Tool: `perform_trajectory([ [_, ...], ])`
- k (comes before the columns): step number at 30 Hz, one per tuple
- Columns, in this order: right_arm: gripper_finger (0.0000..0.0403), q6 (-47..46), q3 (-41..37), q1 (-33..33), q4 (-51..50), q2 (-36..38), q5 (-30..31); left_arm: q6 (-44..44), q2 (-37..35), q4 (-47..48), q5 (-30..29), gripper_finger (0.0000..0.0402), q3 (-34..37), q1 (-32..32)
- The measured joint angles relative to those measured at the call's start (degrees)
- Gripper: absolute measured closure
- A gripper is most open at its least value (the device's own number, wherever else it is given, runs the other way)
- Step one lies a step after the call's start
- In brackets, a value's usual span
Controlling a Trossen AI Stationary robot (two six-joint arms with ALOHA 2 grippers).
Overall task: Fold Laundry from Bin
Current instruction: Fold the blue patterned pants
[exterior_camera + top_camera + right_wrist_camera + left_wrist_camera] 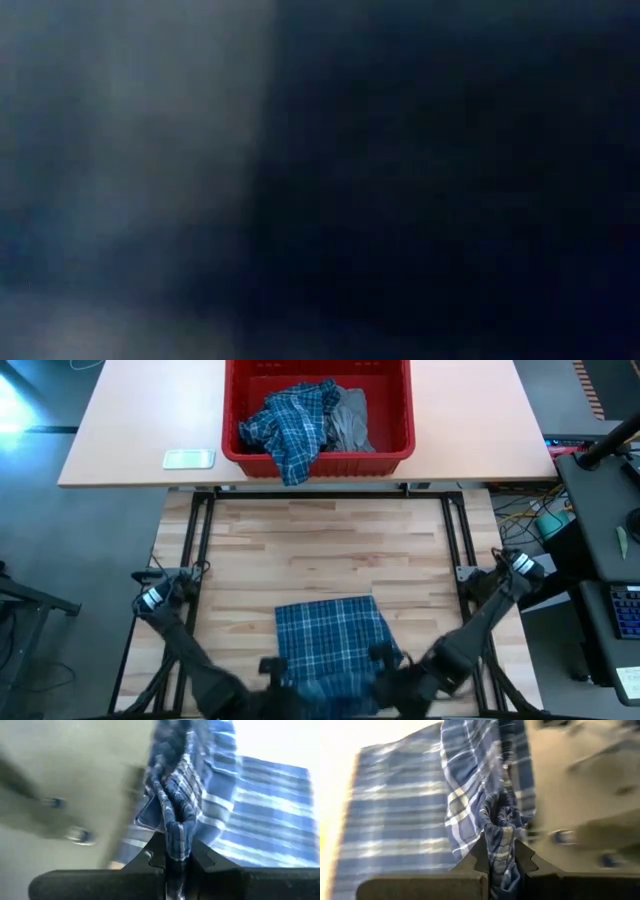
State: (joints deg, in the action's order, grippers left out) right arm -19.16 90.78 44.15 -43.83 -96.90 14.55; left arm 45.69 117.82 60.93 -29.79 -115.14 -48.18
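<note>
A blue-and-white plaid garment (333, 640) lies partly spread on the wooden table (330, 550), with its near edge raised. My left gripper (273, 666) is shut on the garment's near-left part, and my right gripper (386, 657) is shut on its near-right part. The red bin (318, 455) stands beyond the table's far edge. In it are another plaid garment (290, 425), which droops over the near rim, and a grey one (350, 418). The low view shows only dark blur. My left gripper (501, 851) pinches a bunched fold of the plaid cloth (495, 827) between its two fingers, several layers gathered together. It comes slanting down from the table's left side. The cloth rises off the table at the hold, and the rest lies beyond. My right gripper (176, 851) pinches a bunched, gathered edge of the plaid cloth (175, 815) between its two fingers, several layers. It slants down from the right side. The held part is lifted, and the rest of the garment stretches away onto the table.
The bin rests on a tan tabletop (130, 430) behind the wooden one, where a small pale green object (188, 458) also lies. Black frame rails (200, 540) run along the wooden table's sides. Bare wood lies between the garment and the bin.
</note>
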Motion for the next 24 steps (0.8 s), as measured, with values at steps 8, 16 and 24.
perform_trajectory([
  [8, 0.0385, 2.68, -7.44, -12.22, -7.62, 0.25, -0.2, 0.84, -2.96, 0.0, -0.02, 0.0398, 17.06, 8.21],
  [16, 0.0386, 7.32, -16.95, -21.78, -1.81, 1.14, -2.51, 0.97, -13.95, -27.63, 3.48, 0.0396, 41.71, 15.22],
  [24, 0.0385, 13.47, -14.12, -26.49, -2.51, 2.22, -4.11, 2.21, -24.22, -28.94, 8.11, 0.0395, 48.06, 18.94],
])
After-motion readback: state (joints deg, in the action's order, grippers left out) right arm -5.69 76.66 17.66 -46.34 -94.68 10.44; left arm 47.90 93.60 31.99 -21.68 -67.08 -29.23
